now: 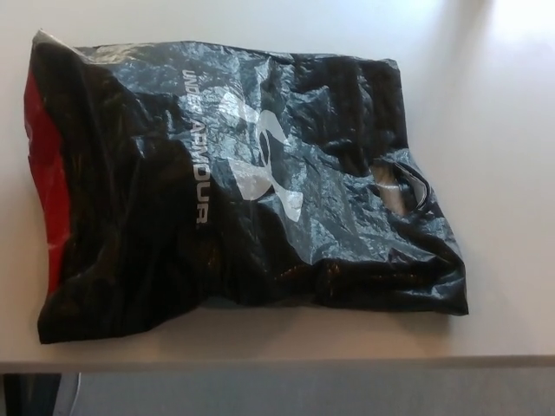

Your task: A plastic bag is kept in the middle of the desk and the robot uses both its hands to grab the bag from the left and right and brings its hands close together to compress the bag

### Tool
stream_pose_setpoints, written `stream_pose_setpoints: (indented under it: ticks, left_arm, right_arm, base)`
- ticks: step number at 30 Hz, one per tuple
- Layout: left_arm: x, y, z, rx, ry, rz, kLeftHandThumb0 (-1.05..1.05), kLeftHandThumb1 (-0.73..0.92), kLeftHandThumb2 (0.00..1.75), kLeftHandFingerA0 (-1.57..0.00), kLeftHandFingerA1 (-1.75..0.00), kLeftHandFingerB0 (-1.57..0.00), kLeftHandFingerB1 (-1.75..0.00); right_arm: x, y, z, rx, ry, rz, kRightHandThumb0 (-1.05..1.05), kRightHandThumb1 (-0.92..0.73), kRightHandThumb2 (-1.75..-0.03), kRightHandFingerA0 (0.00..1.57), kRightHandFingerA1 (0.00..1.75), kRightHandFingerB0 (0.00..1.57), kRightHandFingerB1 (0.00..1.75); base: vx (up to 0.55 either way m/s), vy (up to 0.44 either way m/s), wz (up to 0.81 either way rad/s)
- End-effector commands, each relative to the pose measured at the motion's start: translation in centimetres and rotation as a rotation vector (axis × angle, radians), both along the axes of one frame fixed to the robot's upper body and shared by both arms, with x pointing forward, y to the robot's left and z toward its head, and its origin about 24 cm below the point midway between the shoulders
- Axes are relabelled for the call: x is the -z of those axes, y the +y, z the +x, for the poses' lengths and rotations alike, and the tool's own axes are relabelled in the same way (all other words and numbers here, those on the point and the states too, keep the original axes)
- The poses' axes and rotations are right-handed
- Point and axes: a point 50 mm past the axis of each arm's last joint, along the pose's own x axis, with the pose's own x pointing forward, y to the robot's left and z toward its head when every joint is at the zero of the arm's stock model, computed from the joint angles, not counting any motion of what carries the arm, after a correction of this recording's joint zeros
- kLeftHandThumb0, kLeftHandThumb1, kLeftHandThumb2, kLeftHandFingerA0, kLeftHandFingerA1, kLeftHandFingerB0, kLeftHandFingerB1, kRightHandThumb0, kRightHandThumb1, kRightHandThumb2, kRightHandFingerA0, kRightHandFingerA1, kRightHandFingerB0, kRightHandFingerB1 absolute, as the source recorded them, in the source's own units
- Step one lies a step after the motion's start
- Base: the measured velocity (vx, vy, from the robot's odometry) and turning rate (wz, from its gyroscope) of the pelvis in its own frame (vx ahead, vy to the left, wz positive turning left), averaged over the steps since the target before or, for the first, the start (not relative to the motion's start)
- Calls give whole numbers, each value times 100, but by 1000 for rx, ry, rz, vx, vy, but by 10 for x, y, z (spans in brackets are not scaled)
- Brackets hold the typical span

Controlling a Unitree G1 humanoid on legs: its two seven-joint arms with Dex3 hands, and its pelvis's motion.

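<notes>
**Plastic bag flat on the desk, no robot hand in sight**

Plastic bag (234, 182), black and crinkled, lies flat across the middle of the desk (512, 130), taking up most of the head view. It is wider than it is deep, with its near edge close to the front edge of the desk. White lettering (196, 147) runs down its upper face, and a white logo (264, 165) sits just right of that lettering. Along the bag's left edge a red strip (45, 165) shows, running from near the top corner down towards the bottom. On the right side a cut-out handle (403, 186) opens in the plastic, with something pale visible through the hole. The film is creased all over and catches the light in grey patches, most strongly near the top.

Neither robot hand shows, so whether their fingers are apart or together cannot be told. Nothing touches the bag.

The desk is pale and plain. Below its front edge a grey floor (303, 394) shows, with a dark shape (30, 394) at the lower left corner.
</notes>
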Motion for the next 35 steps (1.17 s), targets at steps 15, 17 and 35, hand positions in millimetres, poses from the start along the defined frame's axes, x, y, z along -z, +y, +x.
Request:
stream_pose_setpoints:
  ticks: [15, 17, 35]
  left_arm:
    - [90, -1, -26, 53, 278, -44, -62, 77, 112, -7, -46, -1, -39]
    - [88, -1, -21, 54, 257, -55, -30, 66, 119, -1, -49, 0, -47]
    - [89, 0, -17, 52, 217, -59, -29, 68, 120, -1, -48, 0, -47]
  right_arm:
    - [93, 10, -25, 1, 323, 1, -33, -60, -114, 0, 48, 0, 48]
    - [90, 10, -18, 9, 304, -10, -33, -62, -116, 0, 48, 0, 48]
    - [86, 8, -4, 8, 281, -38, -33, -62, -115, 0, 48, 0, 47]
  base:
    - [0, 0, 0]
    - [0, 0, 0]
    - [0, 0, 0]
